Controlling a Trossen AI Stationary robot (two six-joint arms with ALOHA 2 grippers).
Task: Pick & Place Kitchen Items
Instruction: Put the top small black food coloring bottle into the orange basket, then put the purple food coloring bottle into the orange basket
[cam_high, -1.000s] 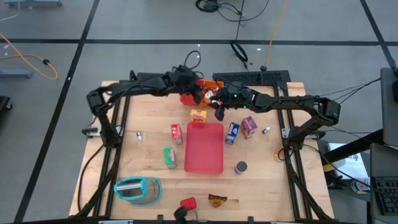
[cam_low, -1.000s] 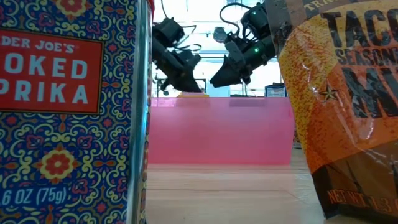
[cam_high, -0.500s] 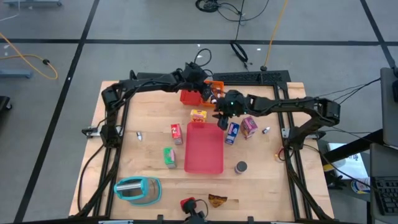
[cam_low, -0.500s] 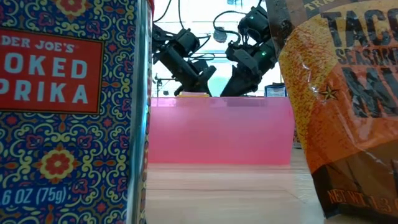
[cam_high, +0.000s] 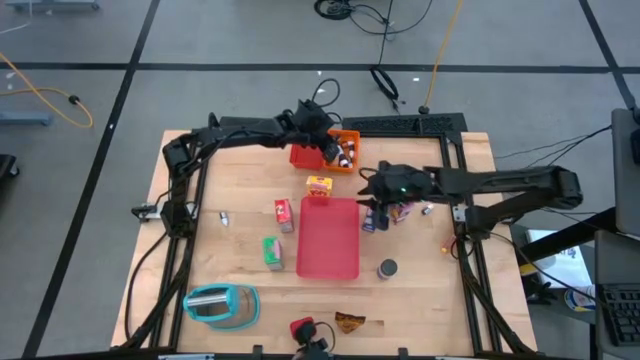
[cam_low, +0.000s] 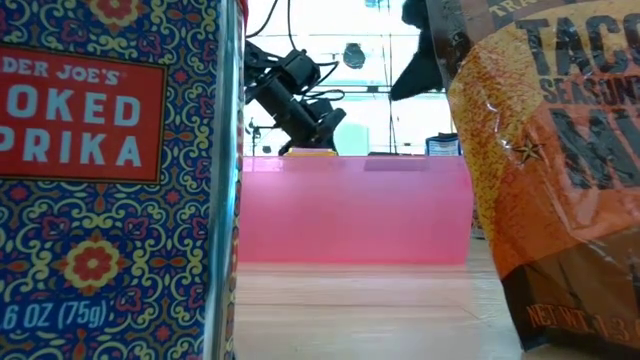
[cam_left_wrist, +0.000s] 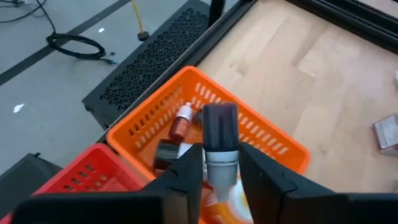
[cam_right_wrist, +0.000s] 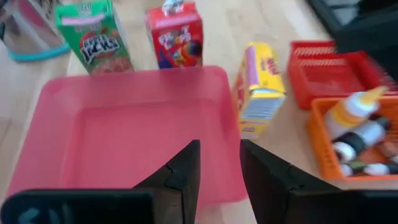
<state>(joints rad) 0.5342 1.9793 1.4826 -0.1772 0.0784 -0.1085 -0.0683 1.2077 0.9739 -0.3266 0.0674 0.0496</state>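
Note:
My left gripper (cam_high: 330, 150) hangs over the orange bin (cam_high: 347, 152) at the far edge, shut on a small white-capped bottle (cam_left_wrist: 220, 134). In the bin lie other small bottles (cam_left_wrist: 182, 122). My right gripper (cam_high: 375, 197) is open and hovers just above the blue box (cam_high: 371, 216), beside the pink box (cam_high: 402, 205). The yellow box (cam_right_wrist: 260, 87), red box (cam_right_wrist: 175, 34) and green box (cam_right_wrist: 93, 34) stand around the flat pink tray (cam_right_wrist: 124, 124). The grey can (cam_high: 387, 268) stands near the tray's right corner. My left gripper pinches the bottle's white cap just below its dark body (cam_left_wrist: 221, 163) between its two fingers (cam_left_wrist: 186, 171). The fingers slant down from the near left and lie along the bottle. The dark body end sticks out past the fingertips, lifted clear above the orange bin.
A red bin (cam_high: 303, 157) adjoins the orange one. Tiny bottles (cam_high: 224, 217) (cam_high: 428, 209) lie near the table's sides. A teal holder (cam_high: 220, 305) sits near left. A paprika tin (cam_low: 110, 180) and a taco packet (cam_low: 550, 170) stand at the near edge, blocking much of the low view.
My right gripper has drawn back from beside the orange bin toward the table's right and near side, ending above the blue box. My left gripper has moved a little right, from over the red bin to over the orange bin, then held still.

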